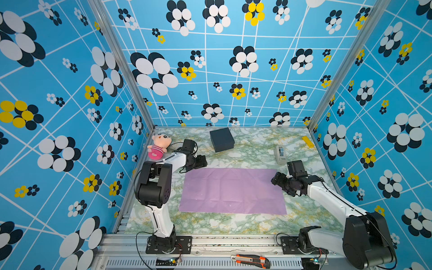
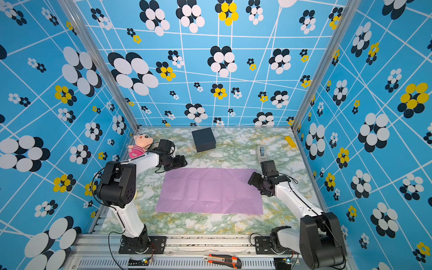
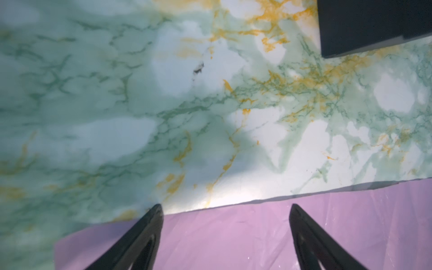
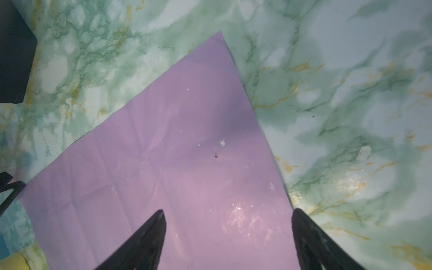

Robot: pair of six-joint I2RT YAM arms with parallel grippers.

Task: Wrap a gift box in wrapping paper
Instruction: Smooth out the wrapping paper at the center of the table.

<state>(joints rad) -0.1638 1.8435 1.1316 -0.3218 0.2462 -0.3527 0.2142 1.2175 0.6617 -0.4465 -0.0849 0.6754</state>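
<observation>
Left wrist view: box [image 3: 374, 25] cut by frame edge, one corner showing; paper [image 3: 233, 238] also cut; table [image 3: 70, 105] blurred toward one side; left gripper [image 3: 225, 205] shows finger ends only.
Right wrist view: box [image 4: 14, 53] cropped; paper [image 4: 163, 163] runs out of frame; right gripper [image 4: 228, 210] shows finger ends only; yellow thing [image 4: 14, 261] in corner cropped, unidentifiable.
Both top views: doll [image 1: 161, 140] lower end behind left arm [image 1: 174, 161]; dispenser [image 1: 280, 153] partly behind right arm [image 1: 295, 168] in top right view only; yellow item [image 1: 308, 141] too small to name.
Paper underside hidden.
</observation>
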